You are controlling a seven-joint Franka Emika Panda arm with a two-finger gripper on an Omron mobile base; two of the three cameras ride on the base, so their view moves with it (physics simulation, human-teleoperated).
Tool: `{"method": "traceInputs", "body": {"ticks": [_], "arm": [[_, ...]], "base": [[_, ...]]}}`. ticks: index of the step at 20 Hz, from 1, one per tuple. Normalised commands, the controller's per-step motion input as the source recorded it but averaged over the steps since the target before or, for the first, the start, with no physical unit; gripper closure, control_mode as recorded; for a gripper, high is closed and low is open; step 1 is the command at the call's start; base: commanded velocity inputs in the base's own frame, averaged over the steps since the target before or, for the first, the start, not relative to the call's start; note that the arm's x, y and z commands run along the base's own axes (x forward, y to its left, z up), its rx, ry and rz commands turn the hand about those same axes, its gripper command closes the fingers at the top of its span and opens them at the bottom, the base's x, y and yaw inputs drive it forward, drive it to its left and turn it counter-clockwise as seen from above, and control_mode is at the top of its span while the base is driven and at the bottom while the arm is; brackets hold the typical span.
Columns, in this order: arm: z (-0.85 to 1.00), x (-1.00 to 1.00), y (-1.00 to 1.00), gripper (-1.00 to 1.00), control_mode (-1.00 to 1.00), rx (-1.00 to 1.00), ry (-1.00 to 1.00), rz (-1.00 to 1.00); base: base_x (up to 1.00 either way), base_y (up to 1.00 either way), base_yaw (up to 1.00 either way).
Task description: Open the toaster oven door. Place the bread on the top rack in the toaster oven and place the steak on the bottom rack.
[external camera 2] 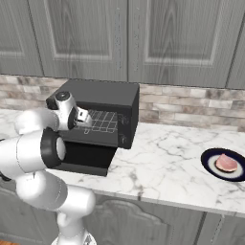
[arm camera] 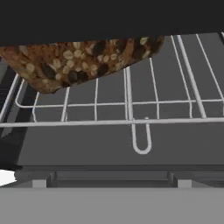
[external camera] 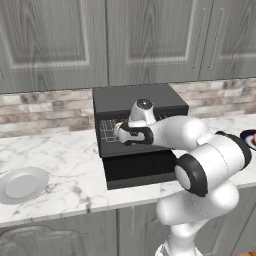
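Observation:
The toaster oven stands on the counter with its door folded down flat in front. My gripper is at the oven's mouth, open and holding nothing. In the hand view the bread, dark brown and seeded, lies on the rack, whose wire loop sits at front centre. The rack under the bread is in plain view there. A wire grid shows inside the oven; which rack it is I cannot tell. The steak lies on a dark plate to the right.
An empty grey plate sits on the marble counter left of the oven. The dark plate's edge shows at the right. Grey wall cabinets hang above the brick backsplash. Bare counter lies between the oven and the steak plate.

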Motion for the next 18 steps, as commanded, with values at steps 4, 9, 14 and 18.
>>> {"method": "traceInputs", "body": {"ticks": [4, 9, 14, 18], "arm": [[-0.06, -0.61, 0.00, -1.00, -1.00, -0.03, 0.00, 0.12], [-0.08, -0.03, -0.20, -1.00, -1.00, -0.05, 0.00, 0.05], [-0.16, 0.20, -0.03, -1.00, -1.00, -0.12, 0.00, 0.01], [-0.08, 0.30, -0.03, -1.00, -1.00, -0.09, 0.00, 0.00]], "base": [[0.00, 0.00, 0.00], [0.00, 0.00, 0.00], [0.00, 0.00, 0.00], [0.00, 0.00, 0.00]]}}
